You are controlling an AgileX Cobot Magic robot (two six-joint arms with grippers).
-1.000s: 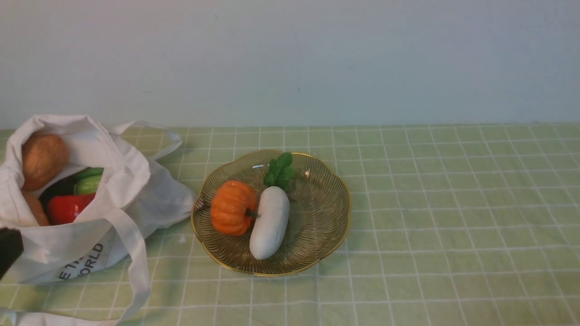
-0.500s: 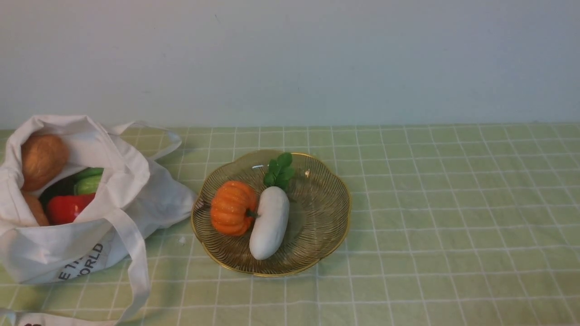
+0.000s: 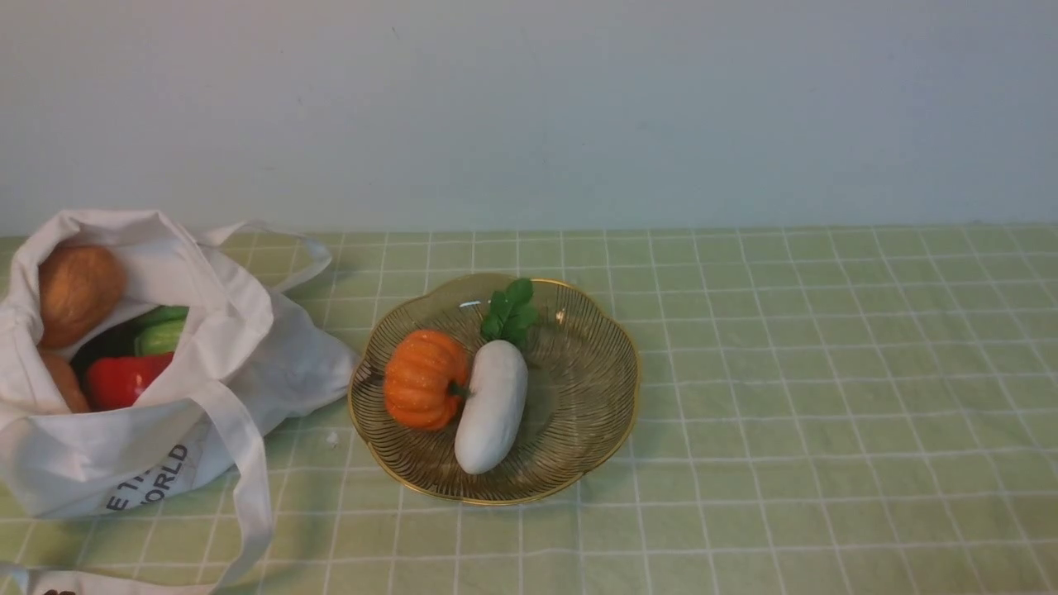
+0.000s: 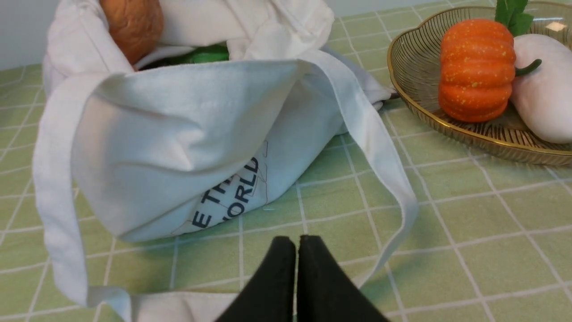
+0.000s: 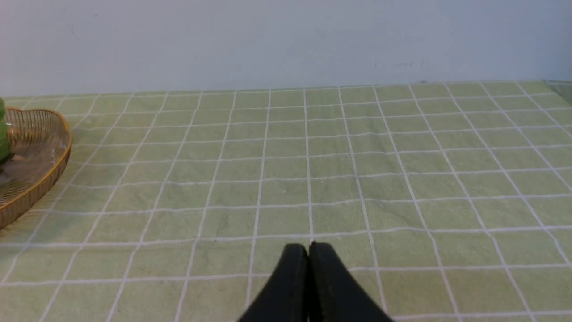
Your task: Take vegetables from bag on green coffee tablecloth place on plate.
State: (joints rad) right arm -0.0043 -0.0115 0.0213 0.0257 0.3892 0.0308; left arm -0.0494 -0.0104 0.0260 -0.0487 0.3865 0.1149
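Pale green gridded cloth [image 3: 826, 372] under a plain wall. Left gripper [image 4: 297, 243] clenched, empty, low before the bag [image 4: 178, 143]; right gripper [image 5: 308, 250] clenched too, empty, over bare cloth well apart from the plate [image 3: 595, 372]. Partly done: pumpkin [image 3: 424, 378] and white radish [image 3: 493, 406] plated, touching; brown rounds [image 3: 78, 291], green piece [image 3: 161, 330], red pepper [image 3: 124, 378] left to fetch from the bag.

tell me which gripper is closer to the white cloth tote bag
Left. The left gripper, jaws shut, hovers just short of the white cloth tote bag, by its printed side. The right gripper, jaws shut too, faces bare green checked tablecloth, with the bag nowhere in its view.
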